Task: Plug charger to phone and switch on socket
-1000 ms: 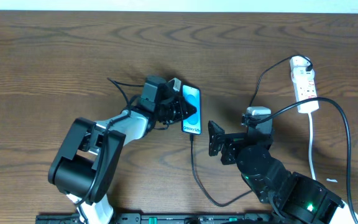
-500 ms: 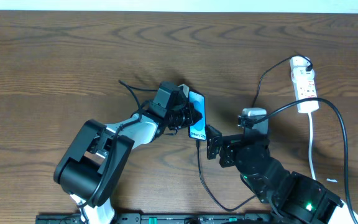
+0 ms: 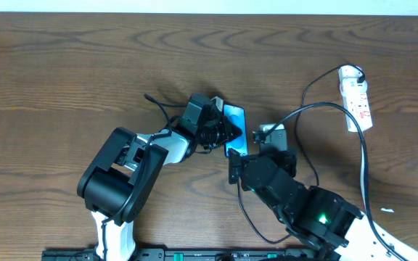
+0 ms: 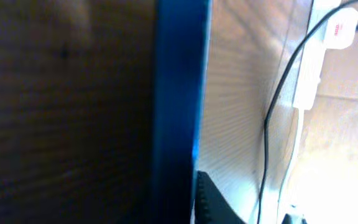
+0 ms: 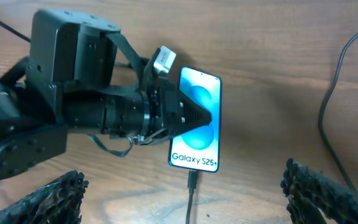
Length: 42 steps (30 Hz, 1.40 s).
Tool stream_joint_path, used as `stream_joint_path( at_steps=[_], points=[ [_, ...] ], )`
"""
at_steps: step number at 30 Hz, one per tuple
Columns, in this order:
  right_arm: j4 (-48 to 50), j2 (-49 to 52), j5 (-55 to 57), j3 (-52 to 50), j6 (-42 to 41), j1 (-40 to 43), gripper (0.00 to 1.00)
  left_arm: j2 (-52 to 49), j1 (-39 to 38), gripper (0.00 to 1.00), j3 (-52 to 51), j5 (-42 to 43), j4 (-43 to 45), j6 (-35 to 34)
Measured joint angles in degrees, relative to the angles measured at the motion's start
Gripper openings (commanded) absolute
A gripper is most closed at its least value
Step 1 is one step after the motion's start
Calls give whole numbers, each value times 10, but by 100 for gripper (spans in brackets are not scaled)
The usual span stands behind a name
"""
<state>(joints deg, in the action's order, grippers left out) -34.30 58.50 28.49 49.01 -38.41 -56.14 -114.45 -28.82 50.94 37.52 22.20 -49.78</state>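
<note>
The phone [image 3: 236,130] lies flat on the table, its cyan screen reading "Galaxy S25" in the right wrist view [image 5: 196,118]. My left gripper [image 3: 222,133] is opening at the phone's left edge, which fills the left wrist view as a blue band [image 4: 179,93]. The charger's black cable [image 5: 190,202] runs up to the phone's bottom edge, where its tip [image 5: 193,180] looks inserted. My right gripper [image 5: 188,190] is open, above the cable just below the phone, and shows in the overhead view [image 3: 234,168]. The white socket strip [image 3: 355,93] lies at the far right.
The charger cable [image 3: 244,214] loops along the table in front of the phone. A thicker black arm cable [image 3: 325,106] arches over the right side. The strip's white cord [image 3: 363,174] runs toward the front edge. The strip also shows in the left wrist view [image 4: 309,81].
My left gripper has slid the phone to the right. My right arm has moved left toward the phone, so its open fingers now straddle the cable below the phone.
</note>
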Motion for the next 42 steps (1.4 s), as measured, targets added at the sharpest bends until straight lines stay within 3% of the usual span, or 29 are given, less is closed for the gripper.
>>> stream_joint_path(
  at_steps=[2,18,34,36,42],
  points=[
    [11,3,0,0,0,0,99,0,0,17,0,3,-4,-2],
    [41,2,22,0,-2,50,99,7,1,47,19,32,-57,-8],
    [22,2,-20,0,-40,142,99,23,1,51,34,33,-136,25],
    [17,2,-29,0,-45,154,99,24,1,56,37,33,-150,35],
    [4,2,-50,0,-50,178,99,26,5,57,69,37,-236,61]
  ],
)
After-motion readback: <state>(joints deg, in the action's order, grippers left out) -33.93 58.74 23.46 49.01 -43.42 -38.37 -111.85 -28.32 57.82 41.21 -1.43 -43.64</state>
